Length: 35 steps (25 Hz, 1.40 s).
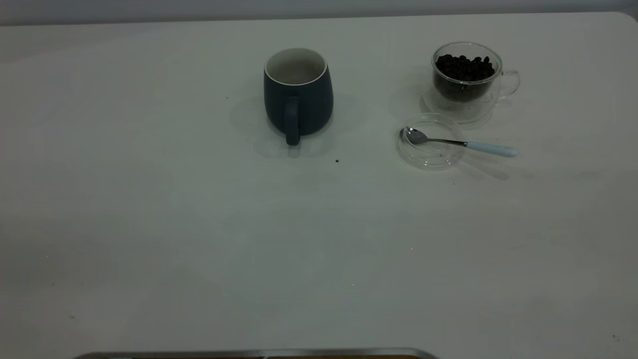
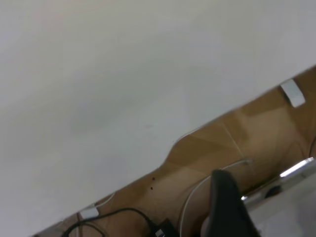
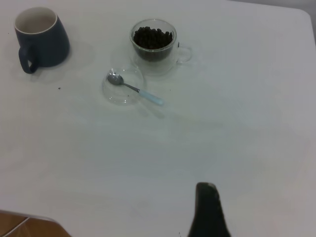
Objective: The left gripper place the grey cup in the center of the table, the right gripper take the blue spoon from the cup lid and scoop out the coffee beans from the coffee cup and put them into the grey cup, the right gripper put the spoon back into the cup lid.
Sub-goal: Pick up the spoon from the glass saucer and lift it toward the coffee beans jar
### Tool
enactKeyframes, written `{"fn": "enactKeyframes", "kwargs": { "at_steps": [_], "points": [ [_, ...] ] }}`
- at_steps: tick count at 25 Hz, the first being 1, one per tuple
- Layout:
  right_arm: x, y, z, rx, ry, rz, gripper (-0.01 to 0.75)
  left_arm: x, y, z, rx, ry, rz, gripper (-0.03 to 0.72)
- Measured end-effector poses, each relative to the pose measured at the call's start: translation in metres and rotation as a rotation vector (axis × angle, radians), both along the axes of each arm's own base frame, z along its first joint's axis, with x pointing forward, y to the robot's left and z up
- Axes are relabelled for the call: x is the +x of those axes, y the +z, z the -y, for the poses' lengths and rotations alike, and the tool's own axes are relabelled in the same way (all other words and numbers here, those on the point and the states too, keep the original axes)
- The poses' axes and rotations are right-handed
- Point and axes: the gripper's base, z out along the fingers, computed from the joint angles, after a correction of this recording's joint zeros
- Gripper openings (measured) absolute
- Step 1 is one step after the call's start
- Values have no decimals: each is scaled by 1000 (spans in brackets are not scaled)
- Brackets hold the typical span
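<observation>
The grey cup [image 1: 298, 94] stands upright and empty at the far middle of the table [image 1: 199, 224], handle toward the camera; it also shows in the right wrist view [image 3: 40, 37]. The coffee cup [image 1: 466, 82] holds coffee beans [image 1: 464, 67] at the far right. In front of it lies the cup lid [image 1: 431, 142] with the blue spoon [image 1: 461, 143], bowl in the lid, handle sticking out right. The right wrist view shows coffee cup [image 3: 154, 45], lid [image 3: 122, 88] and spoon [image 3: 136, 89]. My right gripper [image 3: 206, 186] is shut, far from them. My left gripper [image 2: 219, 174] is shut, off the table's edge.
Neither arm shows in the exterior view. A few dark specks [image 1: 337, 161] lie on the white tabletop near the grey cup. The left wrist view shows the table edge [image 2: 163, 148], a brown floor with cables [image 2: 118, 215] and a metal rail [image 2: 296, 168].
</observation>
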Motion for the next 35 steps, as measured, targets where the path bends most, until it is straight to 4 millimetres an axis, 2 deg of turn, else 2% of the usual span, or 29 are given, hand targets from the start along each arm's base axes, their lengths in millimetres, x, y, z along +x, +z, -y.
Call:
{"fn": "enactKeyframes", "kwargs": {
  "at_steps": [5,11,16,35],
  "points": [
    [0,0,0,0,0,0,576,-2,0,-4,-7,233,25,495],
    [0,0,0,0,0,0,576,-19,1,-7,-35,390,153,495],
    [0,0,0,0,0,0,576,-30,-1,-7,-52,397,226,495],
    [0,0,0,0,0,0,576,-30,-1,-7,-52,396,224,495]
  ]
}}
